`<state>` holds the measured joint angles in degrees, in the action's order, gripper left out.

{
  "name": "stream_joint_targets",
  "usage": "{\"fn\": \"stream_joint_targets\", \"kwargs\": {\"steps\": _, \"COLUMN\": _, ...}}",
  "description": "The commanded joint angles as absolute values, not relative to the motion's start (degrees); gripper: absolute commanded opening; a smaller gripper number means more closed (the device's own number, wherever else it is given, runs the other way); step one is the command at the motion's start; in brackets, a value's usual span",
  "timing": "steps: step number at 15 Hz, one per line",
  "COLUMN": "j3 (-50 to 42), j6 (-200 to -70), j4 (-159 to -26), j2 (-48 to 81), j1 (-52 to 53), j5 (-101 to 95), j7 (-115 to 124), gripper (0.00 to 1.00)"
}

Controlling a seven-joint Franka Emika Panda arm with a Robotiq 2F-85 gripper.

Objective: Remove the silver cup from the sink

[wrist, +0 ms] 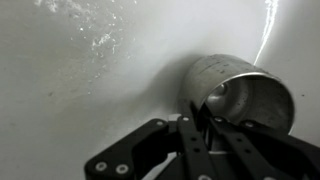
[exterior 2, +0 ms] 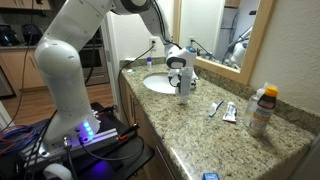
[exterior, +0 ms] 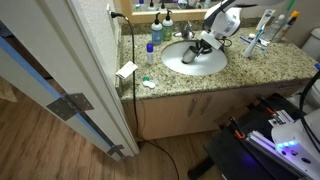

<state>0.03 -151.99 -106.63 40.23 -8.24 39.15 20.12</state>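
Well, on my wrist feed the silver cup (wrist: 245, 98) lies on its side on the white wall of the sink (wrist: 80, 95). Its open mouth faces the camera. All I see inside is bare dull metal, and a few water drops cling to the basin above it.

My gripper (wrist: 203, 113) is right at the cup's rim, with its dark fingers (wrist: 187, 135) drawn close together and only a narrow slit between them. One tip seems to sit just inside the mouth, but I cannot tell whether they actually pinch the wall.

In both exterior views the pincer hangs low over the basin, which is set into the granite counter (exterior: 250, 68) close to its back edge.

A blue-capped bottle (exterior: 152, 44) stands near the counter's back corner by the wall. A toothbrush lies loose toward the opposite end. An orange-capped bottle (exterior 2: 262, 110) stands along the back edge by the mirror, with a tube (exterior 2: 229, 113) lying flat just beside it. Their labels are too small for me to read.
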Motion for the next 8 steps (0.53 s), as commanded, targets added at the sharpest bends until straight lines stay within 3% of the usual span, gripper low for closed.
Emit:
{"fn": "stream_joint_targets", "kwargs": {"steps": 1, "j3": 0.6, "j6": -152.6, "j4": -107.0, "j2": 39.9, "j1": -9.3, "j5": 40.3, "j7": 18.2, "gripper": 0.0}}
{"fn": "stream_joint_targets", "kwargs": {"steps": 8, "j3": -4.4, "j6": -150.8, "j4": -113.2, "j2": 32.1, "j1": -5.5, "j5": 32.8, "j7": 20.8, "gripper": 0.01}}
